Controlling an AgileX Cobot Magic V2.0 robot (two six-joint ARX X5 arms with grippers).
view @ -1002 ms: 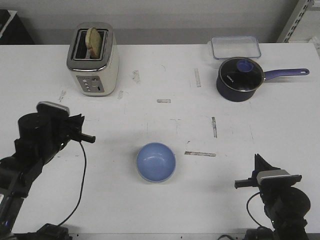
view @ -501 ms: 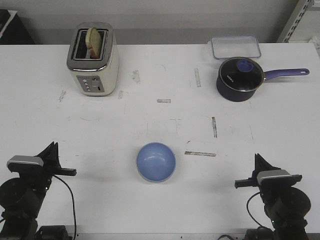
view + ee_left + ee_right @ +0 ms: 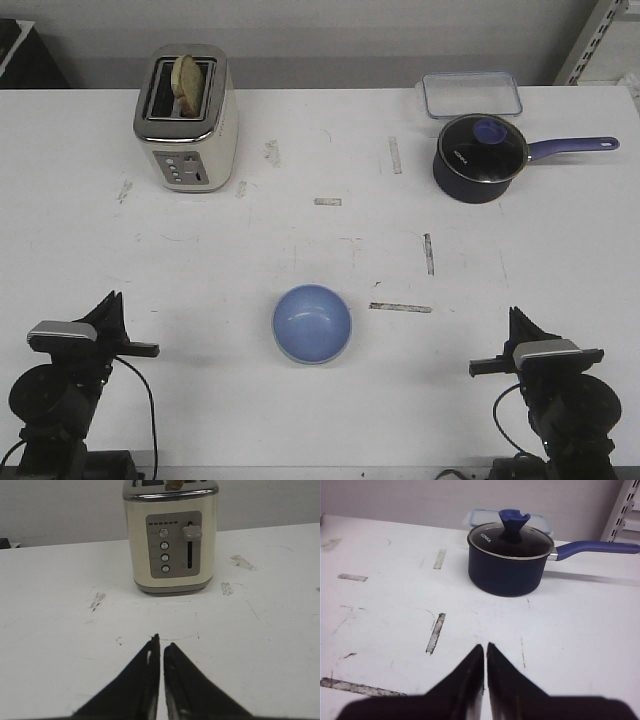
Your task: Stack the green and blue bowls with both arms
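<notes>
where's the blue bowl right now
In the front view the blue bowl sits on the table's near centre, between both parked grippers, untouched.

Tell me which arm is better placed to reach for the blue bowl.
Neither left nor right has a clear edge. The blue bowl sits about midway between the left gripper and the right gripper. Both are at the near edge, fingers shut, pointing past it.
</notes>
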